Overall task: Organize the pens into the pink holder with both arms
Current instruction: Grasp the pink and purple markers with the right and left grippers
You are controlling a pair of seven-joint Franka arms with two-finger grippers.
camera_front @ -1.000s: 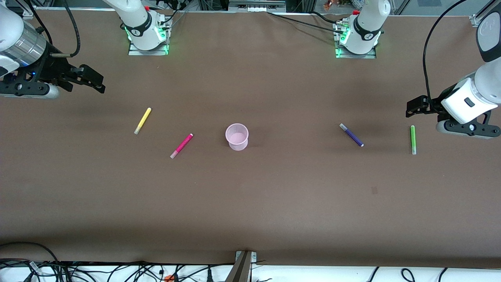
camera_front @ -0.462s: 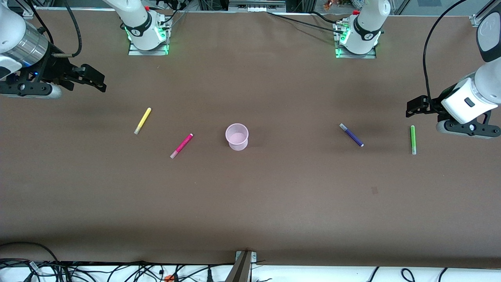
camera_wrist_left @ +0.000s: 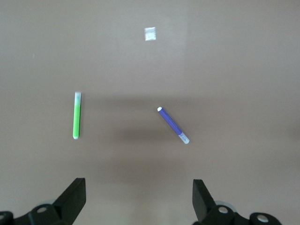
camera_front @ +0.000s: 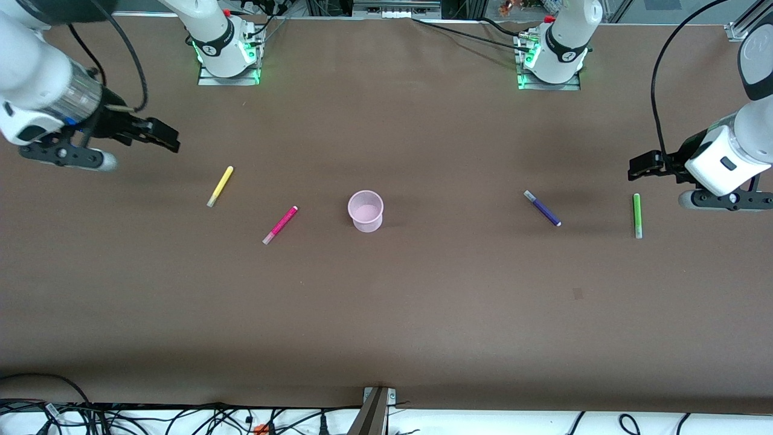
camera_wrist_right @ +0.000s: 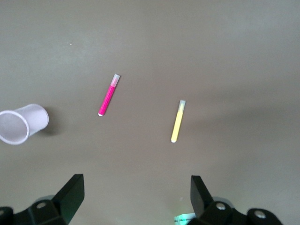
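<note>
Trouble would start with the slim pens rolling from a glancing finger. My right gripper (camera_front: 163, 136) hangs wide and empty above the table near the yellow pen (camera_front: 220, 186), my left gripper (camera_front: 641, 165) likewise by the green pen (camera_front: 636, 215); magenta pen (camera_front: 280, 225) and purple pen (camera_front: 542, 208) flank the pink holder (camera_front: 366, 211), light enough to tip over if nudged.

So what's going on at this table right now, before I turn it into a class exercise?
Nothing is held yet. Four pens lie flat on the table: yellow pen and magenta pen toward the right arm's end, purple pen and green pen toward the left arm's end. The pink holder stands upright between them, with no pen in it. The right gripper hangs open near the yellow pen; the left gripper hangs open near the green pen.
</note>
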